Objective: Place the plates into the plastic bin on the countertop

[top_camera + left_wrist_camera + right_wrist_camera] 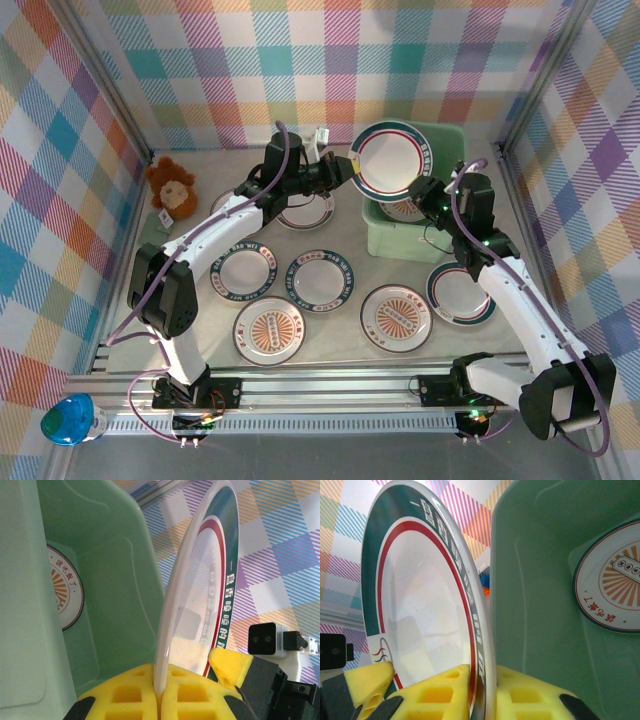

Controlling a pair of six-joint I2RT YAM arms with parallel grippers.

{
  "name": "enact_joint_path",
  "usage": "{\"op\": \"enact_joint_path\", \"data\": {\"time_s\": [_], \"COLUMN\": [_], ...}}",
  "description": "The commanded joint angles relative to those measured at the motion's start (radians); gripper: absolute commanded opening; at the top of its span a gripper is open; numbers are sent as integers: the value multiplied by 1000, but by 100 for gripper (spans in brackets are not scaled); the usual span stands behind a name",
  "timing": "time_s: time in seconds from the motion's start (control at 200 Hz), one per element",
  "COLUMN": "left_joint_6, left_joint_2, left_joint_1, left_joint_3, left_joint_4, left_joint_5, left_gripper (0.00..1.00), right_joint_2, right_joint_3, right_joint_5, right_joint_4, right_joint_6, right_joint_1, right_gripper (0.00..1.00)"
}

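Plate [392,160], teal-rimmed, hangs tilted between both hands. The left hand [343,172] has its pads closed on one rim, and the right hand [428,192] is clamped on the opposite rim. Bin [400,245] sits just below the hands, with a sunburst plate [615,580] inside. Likely stiff, glazed, slippery and breakable, so grip it by the rim.

A teal-rimmed plate [392,160] with a red inner ring is held on edge, tilted, over the 10 o'clock corner of the mint-green bin [400,243]. An orange-sunburst plate [612,585] is laid flat inside. Seven more plates [320,277] are spread flat on the beige countertop [333,335], from the bin's 9 to 5 o'clock.
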Motion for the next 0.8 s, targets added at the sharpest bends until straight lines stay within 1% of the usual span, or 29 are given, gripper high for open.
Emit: {"op": "enact_joint_path", "data": {"time_s": [0.0,0.185,0.235,0.3,0.32,0.36,0.415,0.465,0.485,0.535,0.6,0.65,0.695,0.795], "left_joint_6": [-15,-21,-22,-22,-22,-24,-25,-27,-26,-24,-22,-20,-17,-3], "left_joint_2": [-29,-24,-18,-8,-6,0,5,11,14,20,28,35,42,48], "left_joint_1": [-11,-16,-16,-16,-16,-16,-16,-16,-16,-16,-16,-15,-14,-11], "left_joint_3": [4,8,15,28,31,36,45,53,56,66,77,87,99,130], "left_joint_4": [86,82,72,62,62,62,64,53,48,38,32,31,23,-4], "left_joint_5": [29,35,38,43,43,43,47,39,35,35,36,36,30,9], "left_gripper": [0,0,0,4,7,16,19,25,29,35,45,50,59,72], "right_joint_2": [-1,-10,-13,-17,-20,-24,-32,-41,-45,-55,-62,-62,-62,-65], "right_joint_3": [-14,-31,-32,-30,-30,-31,-35,-44,-49,-60,-64,-61,-57,-63], "right_joint_5": [16,23,22,18,17,19,26,34,36,45,57,66,74,122], "right_joint_4": [43,53,53,49,49,45,41,45,50,62,68,65,62,50], "right_joint_6": [30,58,61,64,64,68,79,98,105,127,145,152,159,192], "right_joint_1": [-4,-4,-4,-4,-5,-5,-4,-5,-6,-5,-6,-6,-6,-6], "right_gripper": [12,1,0,0,0,0,0,0,0,0,0,0,0,0]}}
